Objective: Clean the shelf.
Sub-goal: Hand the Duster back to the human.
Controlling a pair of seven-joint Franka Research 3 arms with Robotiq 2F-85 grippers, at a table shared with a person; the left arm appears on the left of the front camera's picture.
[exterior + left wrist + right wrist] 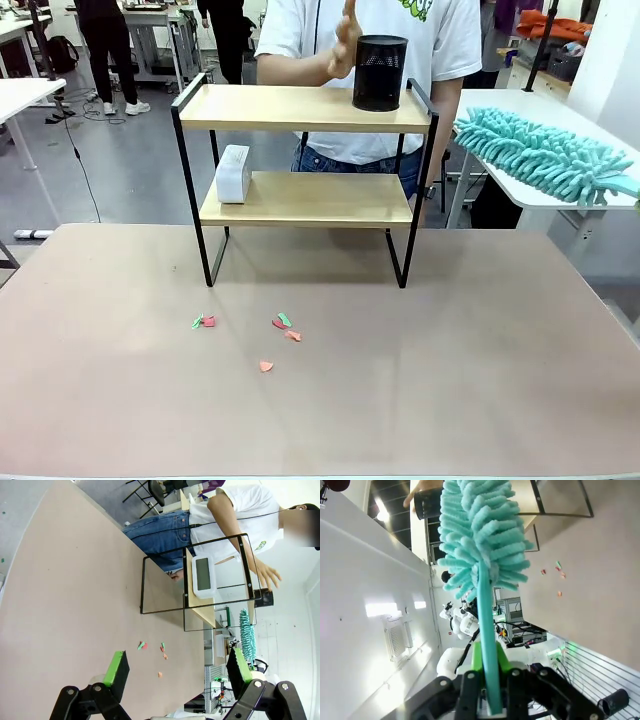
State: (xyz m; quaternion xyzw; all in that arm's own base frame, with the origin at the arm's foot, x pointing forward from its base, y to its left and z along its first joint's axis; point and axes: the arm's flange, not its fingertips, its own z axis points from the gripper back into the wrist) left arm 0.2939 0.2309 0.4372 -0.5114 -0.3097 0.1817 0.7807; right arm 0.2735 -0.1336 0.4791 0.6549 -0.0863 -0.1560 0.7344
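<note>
The shelf stands at the table's far middle, with two wooden boards in a black frame. A black mesh cup sits on the right of its top board, and a person's hand is against the cup. A white clock-like box rests on the left of the lower board. In the right wrist view my right gripper is shut on the handle of a teal fluffy duster. The duster hovers to the right of the shelf. My left gripper is open and holds nothing, well short of the shelf.
Small red and green paper scraps lie on the brown table in front of the shelf, some near its left leg. The person stands right behind the shelf. A white side table is at the right.
</note>
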